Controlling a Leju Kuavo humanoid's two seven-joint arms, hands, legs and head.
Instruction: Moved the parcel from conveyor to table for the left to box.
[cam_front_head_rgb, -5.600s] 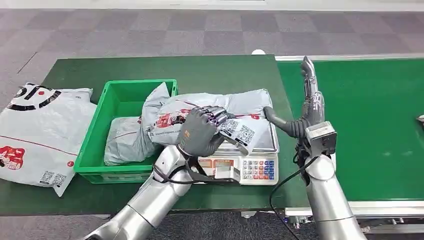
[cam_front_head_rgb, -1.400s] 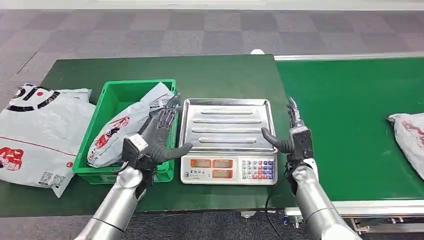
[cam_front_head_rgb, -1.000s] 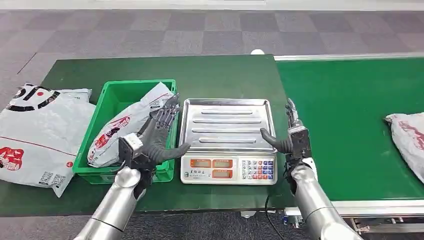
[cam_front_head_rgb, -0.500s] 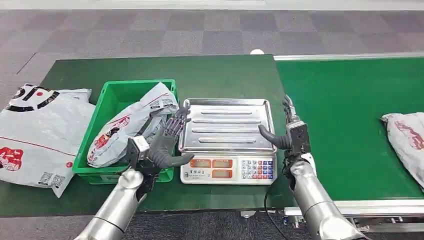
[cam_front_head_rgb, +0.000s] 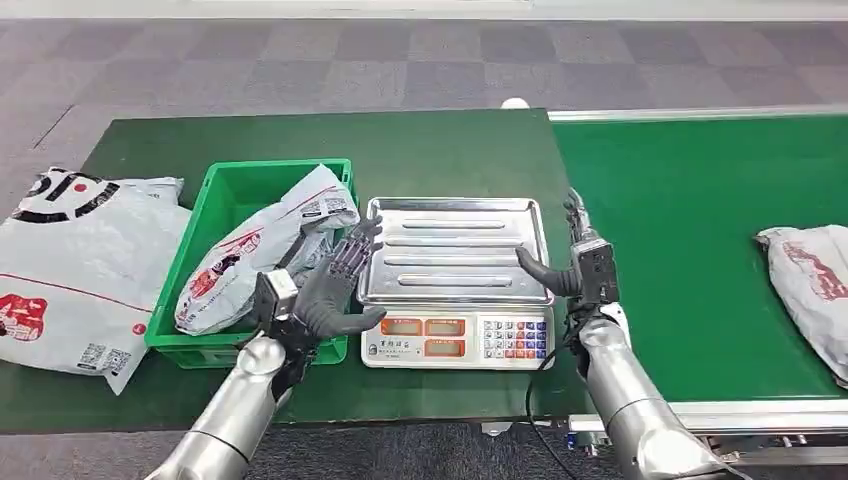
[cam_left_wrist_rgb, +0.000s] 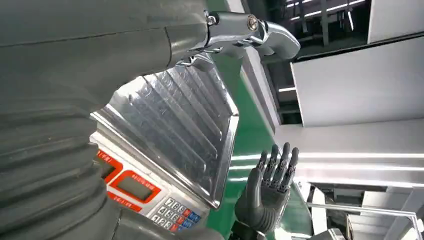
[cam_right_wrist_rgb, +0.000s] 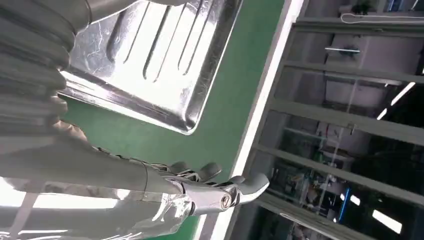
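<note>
One grey parcel (cam_front_head_rgb: 812, 285) on the conveyor (cam_front_head_rgb: 690, 200), long axis toward the robot, both hands (cam_front_head_rgb: 335, 285) (cam_front_head_rgb: 575, 265) empty, fingers spread

The scale (cam_front_head_rgb: 455, 290) had a shiny ribbed metal tray. The bin (cam_front_head_rgb: 221, 205) was glossy green plastic, the parcels (cam_front_head_rgb: 250, 262) crinkled grey plastic film, and the counter (cam_front_head_rgb: 420, 150) matt green cloth.

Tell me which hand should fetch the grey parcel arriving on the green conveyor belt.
The right hand. It hovers open at the belt-side edge of the steel scale tray, nearer the grey plastic parcel on the green conveyor belt. The left hand sits between tray and green crate, across the scale.
</note>
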